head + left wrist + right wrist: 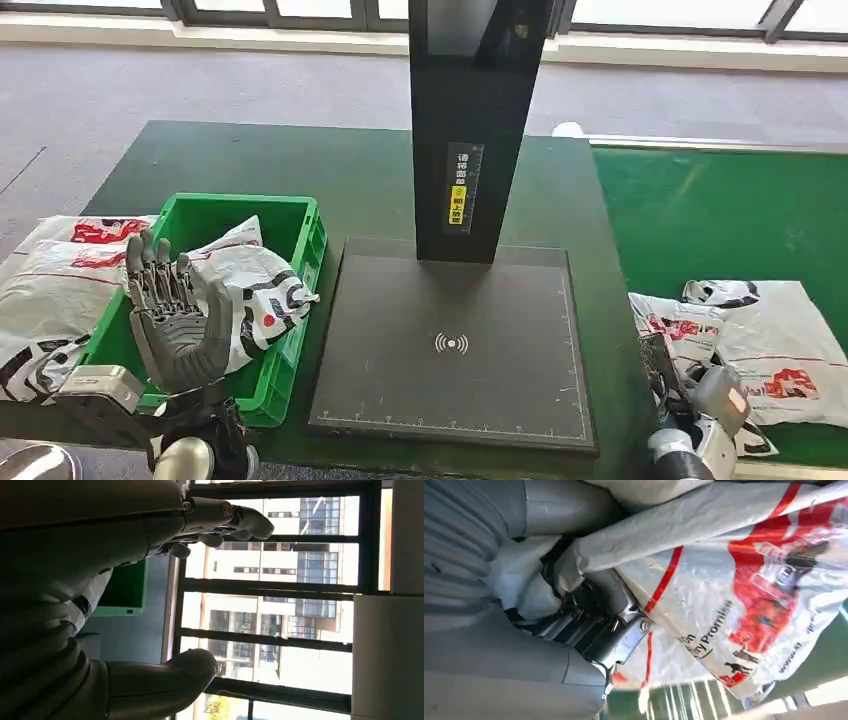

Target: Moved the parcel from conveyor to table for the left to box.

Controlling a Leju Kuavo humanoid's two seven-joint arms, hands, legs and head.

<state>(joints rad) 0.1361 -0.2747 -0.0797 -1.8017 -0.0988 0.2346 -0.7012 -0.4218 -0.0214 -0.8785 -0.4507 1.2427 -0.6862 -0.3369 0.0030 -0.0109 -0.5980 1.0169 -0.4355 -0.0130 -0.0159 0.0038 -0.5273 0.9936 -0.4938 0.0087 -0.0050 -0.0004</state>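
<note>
From the head view I saw the parcel [690,330], a white plastic mailer with red and black print, lying flat on the green conveyor [720,210] at the right, just beside and partly over a second white mailer [785,345]. Its long side ran roughly across the belt, toward the dark surface [300,170]. My right hand [690,395] sat low at the parcel's near edge, touching it; from here I could not tell how its fingers lay. My left hand [175,310] stood upright over the near end of the green box [310,245], thumb to the right, fingers [150,265] straight, spread slightly and holding nothing. A crumpled mailer in the box [250,290] lay behind it. More bags [50,290] were piled left of the box. A black scanner plate [455,345] with its post [475,120] stood between box and conveyor.

In the left wrist view, the left hand's fingers [240,522] were extended against bright windows [280,605], apart from the thumb [185,670], with nothing between them.

In the right wrist view, the right hand's dark fingers [594,625] were curled around a fold of the parcel's [744,590] plastic, pinching it against the thumb.
</note>
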